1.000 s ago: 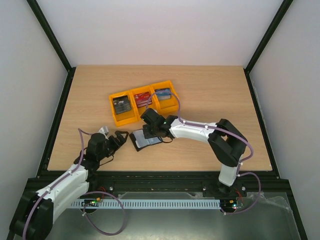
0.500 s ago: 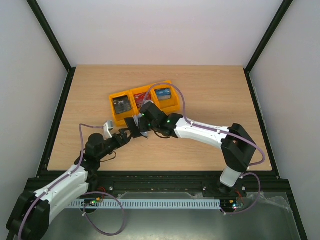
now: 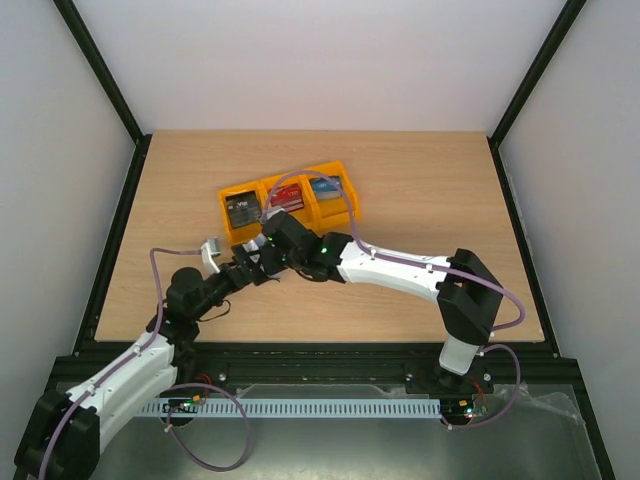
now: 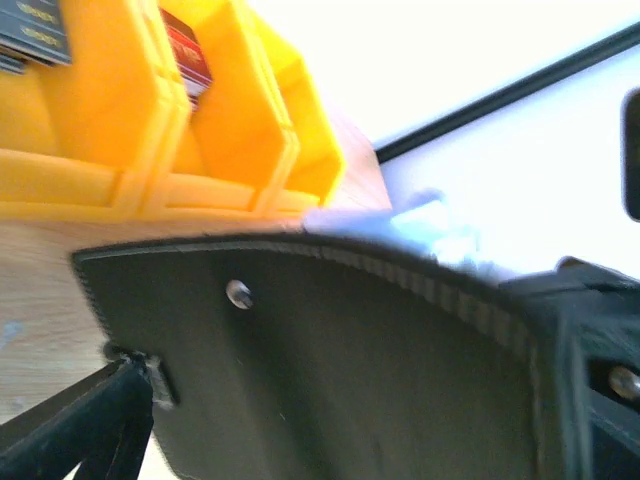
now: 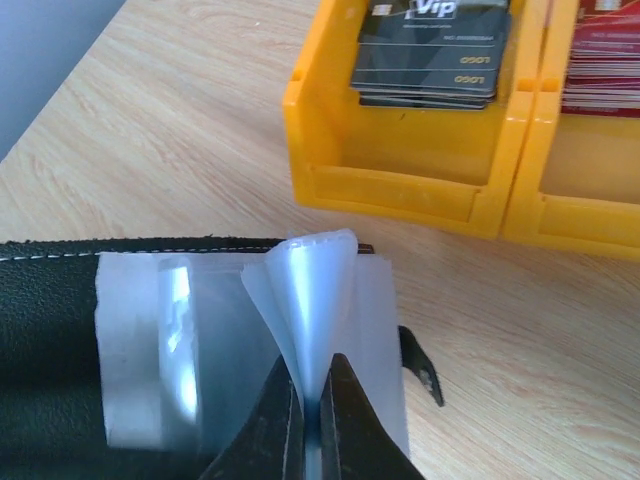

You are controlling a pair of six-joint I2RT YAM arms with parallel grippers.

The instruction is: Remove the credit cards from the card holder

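**Supervisor:** Where is the card holder, and what has hold of it?

**Inspector:** The card holder (image 5: 50, 370) sits left of the middle of the surface (image 3: 420, 190), just on the near side of the yellow bins (image 5: 400, 190), between the two arms. The right gripper (image 5: 316, 385) has its jaws closed on a clear plastic sleeve (image 5: 310, 290) that stands up from the holder's inside. The left gripper (image 3: 240, 272) has its jaws spread wide with the black cover lying between them. I cannot confirm that they bear on it.

**Supervisor:** And the cards?

**Inspector:** Dark grey cards (image 5: 430, 50) lie stacked in the left bin, red cards (image 5: 605, 70) in the middle one and blue cards (image 3: 325, 185) in the right one. No card shows in the sleeves visible from the right wrist. The other pockets are hidden.

**Supervisor:** How far along is the task?

**Inspector:** In my judgement it is well advanced, possibly at the last sleeve. What is left is to check the pinched sleeve and the hidden pockets for remaining cards.
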